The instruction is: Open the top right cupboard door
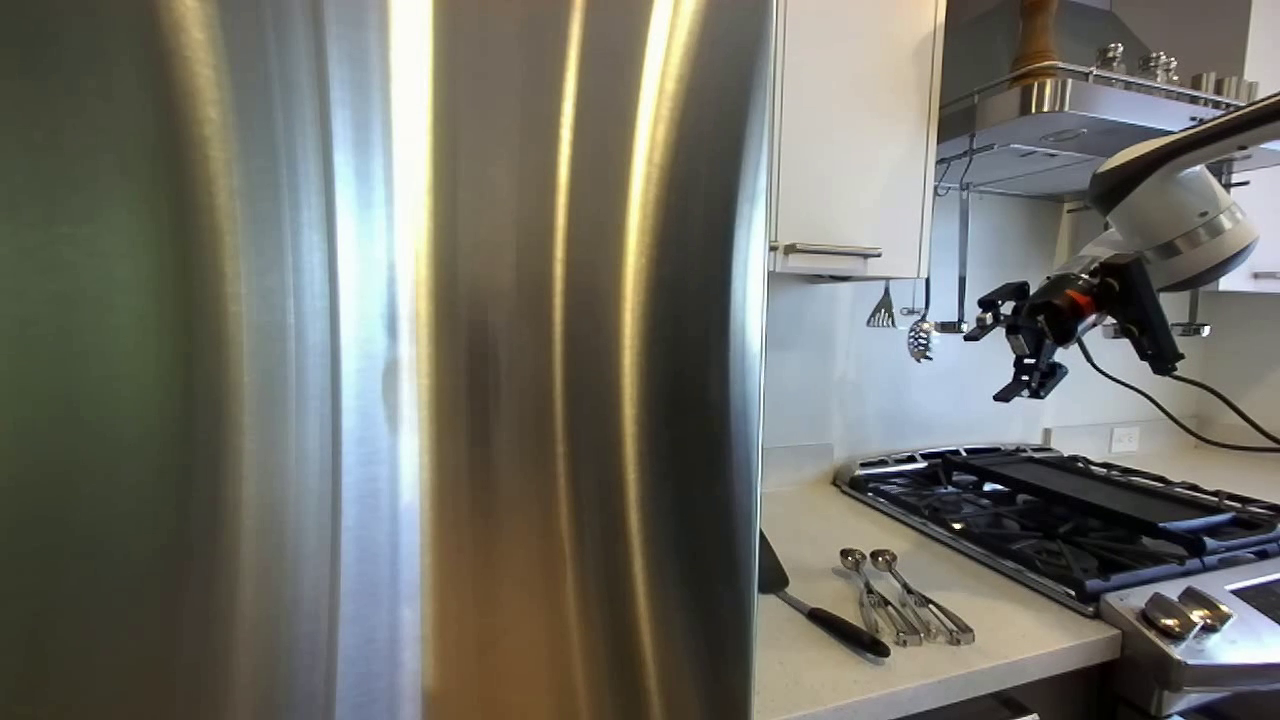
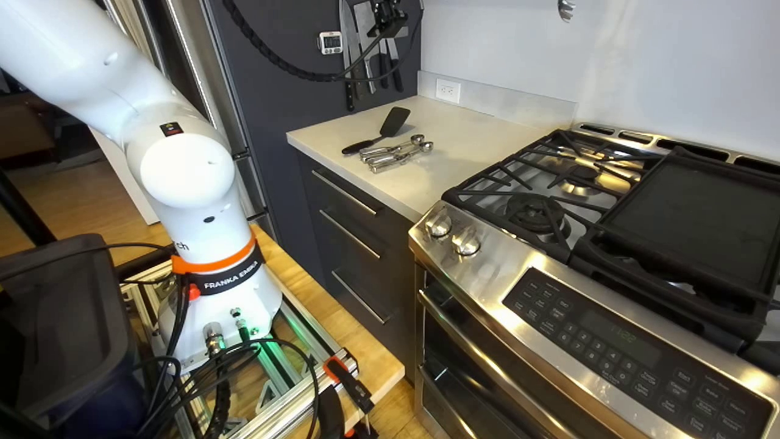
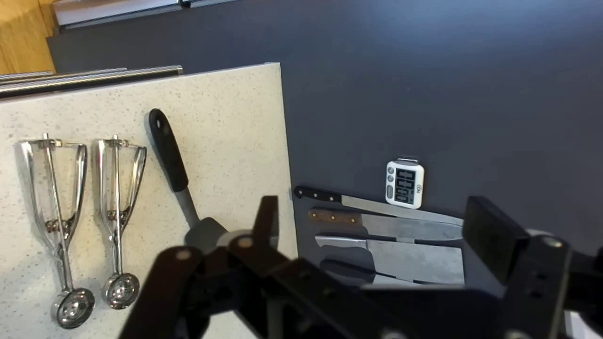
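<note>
In an exterior view the brushed-steel fridge (image 1: 480, 360) fills the left; just right of it, the top right cupboard door (image 1: 855, 130), cream-white with a bar handle (image 1: 832, 250) near its lower edge, looks closed. Below, a black-handled spatula (image 1: 848, 632) lies on the counter (image 1: 800, 690) beside two metal scoops (image 1: 900, 585). Farther right, lower than the door and apart from it, hangs the gripper (image 1: 988, 366), its fingers (image 3: 494, 238) spread wide in the wrist view, holding nothing. Lower right stands the gas cooktop (image 1: 1030, 540); the arm (image 1: 1175, 225) extends from the right edge.
</note>
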